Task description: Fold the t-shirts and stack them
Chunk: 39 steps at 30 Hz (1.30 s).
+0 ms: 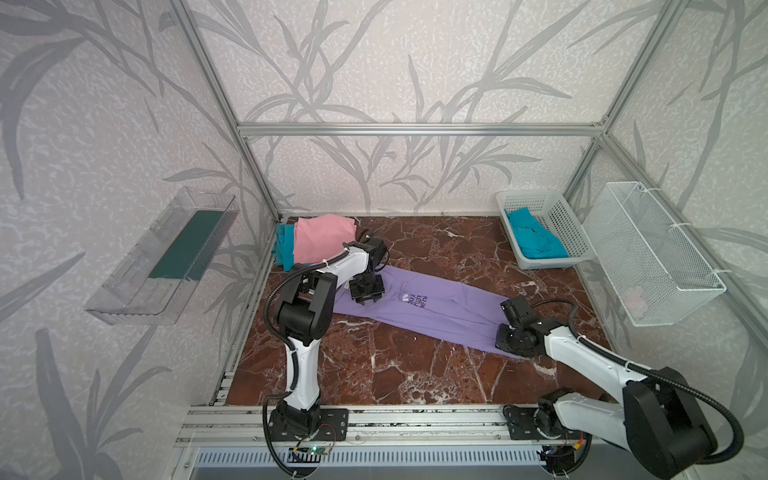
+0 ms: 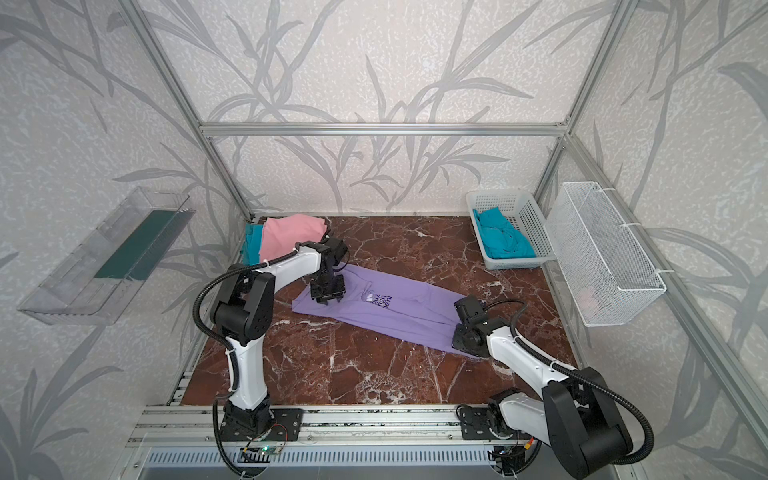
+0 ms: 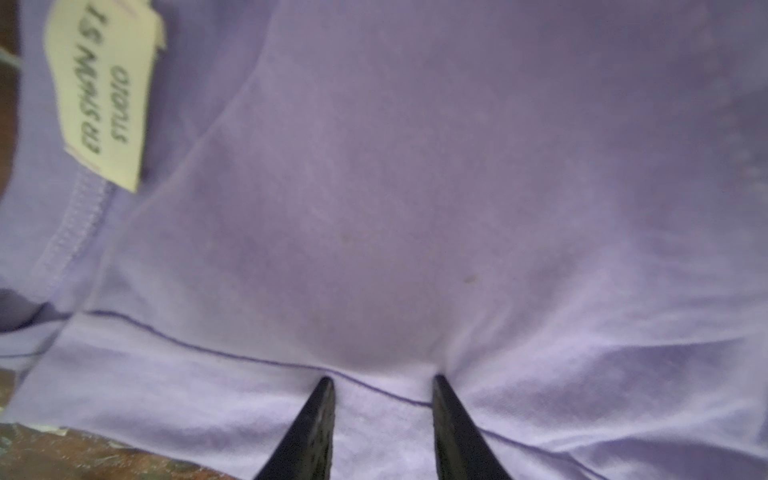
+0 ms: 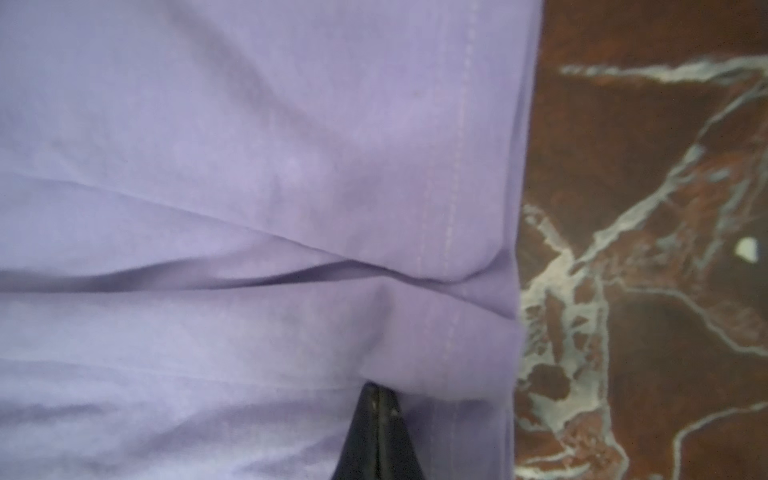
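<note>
Marble tabletop (image 1: 415,374), with the lavender tee (image 1: 428,309) laid long and narrow across its middle.

Both ends are held down, apparently so the tee can be folded end to end: the hem is pinched by the right gripper (image 4: 379,399), jaws closed on cloth. The collar end is touched by the left gripper (image 3: 382,384), jaws partly apart, nothing pinched. A pink tee (image 1: 322,239) is stacked on teal tees (image 1: 284,245) in the far left corner.

lavender t-shirt (image 1: 436,316) flat on table (image 1: 415,374) | pink t-shirt (image 1: 324,239) atop teal t-shirt (image 1: 284,245)
</note>
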Motion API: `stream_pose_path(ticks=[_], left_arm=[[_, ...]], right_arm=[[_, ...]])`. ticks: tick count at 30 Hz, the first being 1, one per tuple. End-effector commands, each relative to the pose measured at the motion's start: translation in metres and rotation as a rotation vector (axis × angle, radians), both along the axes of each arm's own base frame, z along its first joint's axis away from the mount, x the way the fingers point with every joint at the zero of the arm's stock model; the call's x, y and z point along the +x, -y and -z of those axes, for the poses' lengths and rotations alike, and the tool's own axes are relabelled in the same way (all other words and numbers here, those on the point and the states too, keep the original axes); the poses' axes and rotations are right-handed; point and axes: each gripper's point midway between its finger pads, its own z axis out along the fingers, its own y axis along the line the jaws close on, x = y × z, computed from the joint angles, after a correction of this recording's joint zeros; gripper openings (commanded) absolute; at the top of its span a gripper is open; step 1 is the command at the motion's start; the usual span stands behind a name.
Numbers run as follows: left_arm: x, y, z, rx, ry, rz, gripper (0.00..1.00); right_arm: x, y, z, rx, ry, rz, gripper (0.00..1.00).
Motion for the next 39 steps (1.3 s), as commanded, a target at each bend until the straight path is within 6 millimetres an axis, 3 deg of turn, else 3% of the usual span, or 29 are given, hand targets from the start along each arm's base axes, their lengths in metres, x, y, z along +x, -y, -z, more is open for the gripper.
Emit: stream_pose_path(ticks=[1,6,11,20,21,23,27,33,39], left_arm=[[-0.005,-0.004,0.019,0.027,-0.045,0.004,0.40],[-0.004,-0.004,0.019,0.024,-0.044,0.001,0.40],[-0.002,-0.003,0.018,0.019,-0.042,0.004,0.40],[-0.004,-0.004,0.019,0.023,-0.046,0.004,0.40],[-0.005,-0.004,0.019,0.024,-0.045,0.003,0.40],[-0.005,-0.004,0.019,0.022,-0.045,0.001,0.40],[-0.005,-0.004,0.019,0.023,-0.045,-0.001,0.40],[-0.004,-0.005,0.017,0.026,-0.041,0.000,0.40],[-0.004,-0.004,0.018,0.024,-0.042,-0.002,0.40]], right_arm=[[0.015,0.005,-0.012,-0.007,0.035,0.007,0.11],[0.018,0.018,-0.025,-0.030,0.062,0.010,0.22],[0.011,0.032,-0.023,0.029,0.061,0.078,0.29],[0.007,0.026,-0.014,0.080,0.019,0.079,0.47],[0.007,0.026,-0.014,0.082,0.019,0.078,0.45],[0.008,0.024,-0.014,0.092,0.022,0.077,0.26],[0.015,0.024,-0.021,0.095,0.053,0.078,0.09],[0.031,0.037,-0.034,0.097,0.086,0.098,0.05],[0.055,0.052,-0.030,0.147,0.110,0.169,0.04]])
